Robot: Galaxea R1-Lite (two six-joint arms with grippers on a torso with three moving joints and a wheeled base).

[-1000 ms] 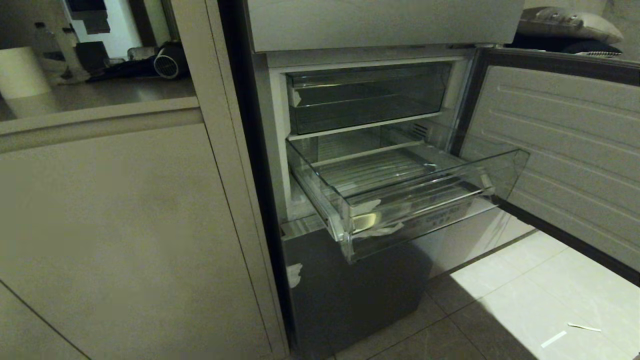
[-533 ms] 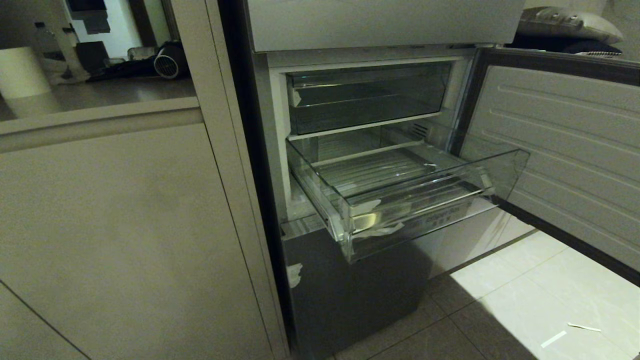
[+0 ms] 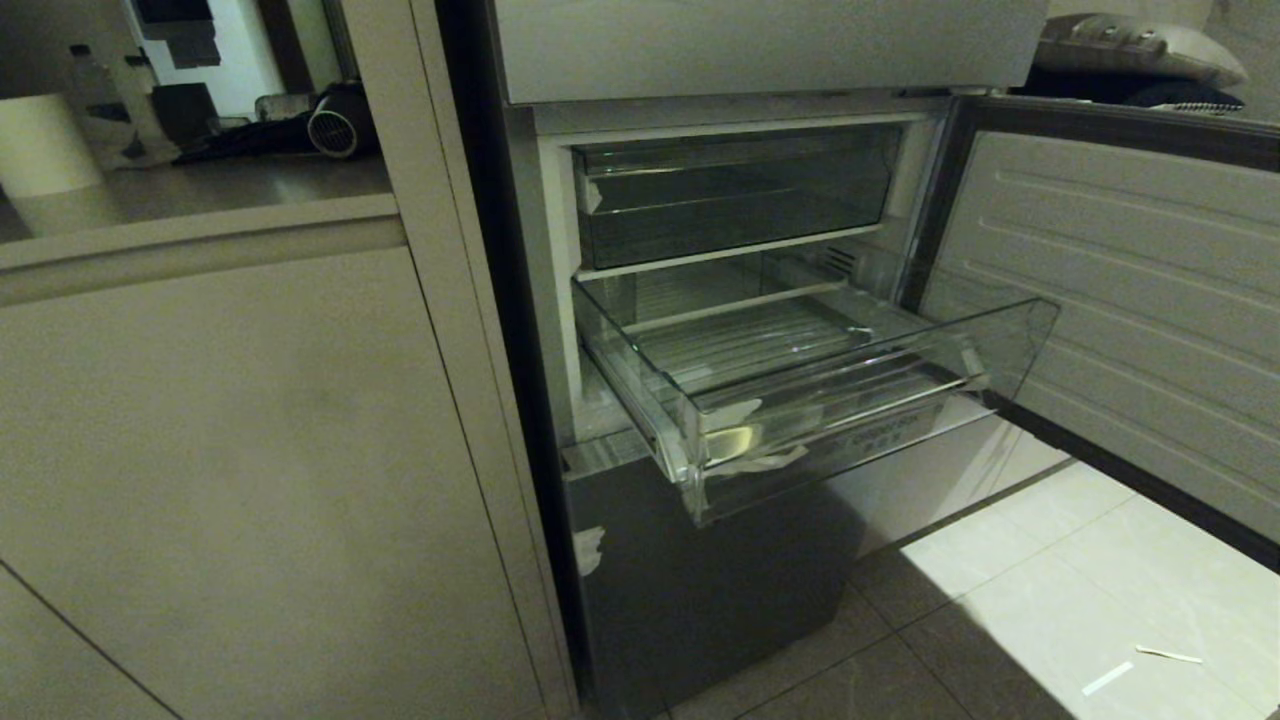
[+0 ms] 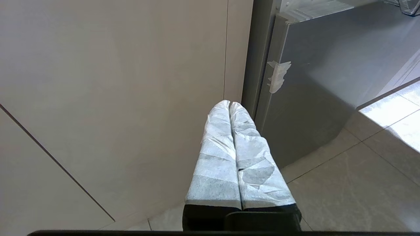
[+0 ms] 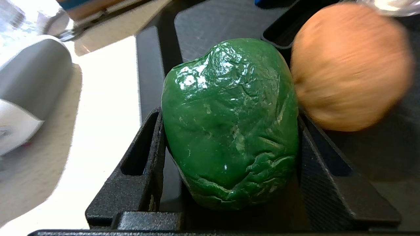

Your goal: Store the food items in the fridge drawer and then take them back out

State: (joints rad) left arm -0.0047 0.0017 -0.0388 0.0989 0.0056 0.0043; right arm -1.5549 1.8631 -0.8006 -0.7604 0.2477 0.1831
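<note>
Kitchen corner, head view; items listed by size for you.

1. Cabinet front (image 3: 250,450), at 9 o'clock of the fridge. Unchanged.
2. Fridge (image 3: 700,580), with its door (image 3: 1120,300) swung wide at 3 o'clock. Unchanged over the last second.
3. Fridge drawer (image 3: 820,420), pulled out toward 4 o'clock. You can see its ribbed floor bare, with no food in it. It has not shifted.
4. Shallower clear tray (image 3: 740,190), at 12 o'clock of the drawer and pushed in.
5. Left gripper (image 4: 229,105), parked low by the fridge's bottom corner. Its wrapped fingers (image 4: 216,157) are pressed together on nothing.
6. Right gripper (image 5: 227,114), outside the head view. Here is your one change: its fingers (image 5: 137,170) have drawn in and now flank the green lump on both sides, apparently in contact.
7. Green lump (image 5: 229,124), glossy and wrinkled, sitting between those fingers on a dark textured surface (image 5: 210,29), away from the fridge.
8. Orange-brown piece (image 5: 351,65), just beside the green lump and touching it or nearly so. It is blurred and not gripped.

Reading for you: the storing half has barely begun. The first pick looks close to secured, neither item has reached the drawer, and the open drawer stands ready to receive them. The orange neighbour sits close enough to be nudged when you lift.
</note>
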